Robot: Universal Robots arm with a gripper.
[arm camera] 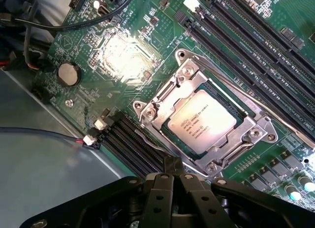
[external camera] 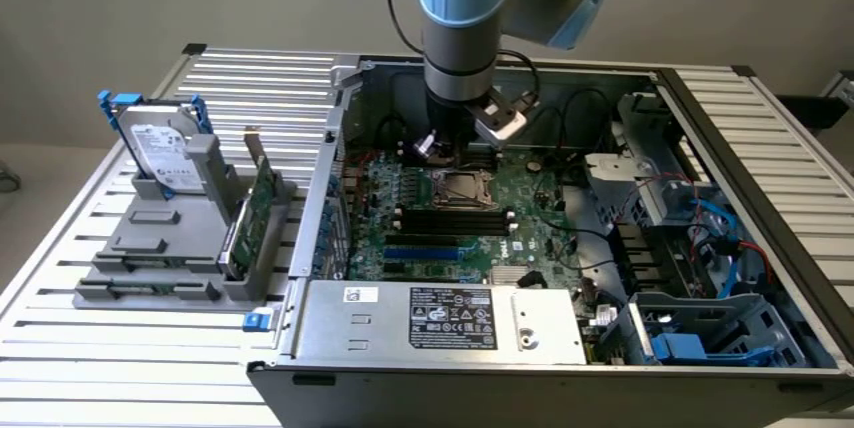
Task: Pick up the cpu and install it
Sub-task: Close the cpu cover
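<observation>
The cpu (arm camera: 201,122), a small square chip with a silvery printed top, lies flat inside the metal socket frame (arm camera: 160,102) on the green motherboard (arm camera: 88,46). In the exterior view the cpu (external camera: 466,188) sits in the middle of the board inside the open computer case. My gripper (arm camera: 173,163) hovers just beside the socket frame's edge, its black fingers pressed together with nothing between them. From the exterior view the arm hangs straight down over the board, with my gripper (external camera: 458,151) slightly behind the socket.
Long black memory slots (arm camera: 256,36) run beside the socket, and a coin battery (arm camera: 68,74) sits on the board. A hard drive (external camera: 167,153) stands in a grey rack at the exterior view's left. The power supply (external camera: 447,318) and a blue drive cage (external camera: 701,333) line the case.
</observation>
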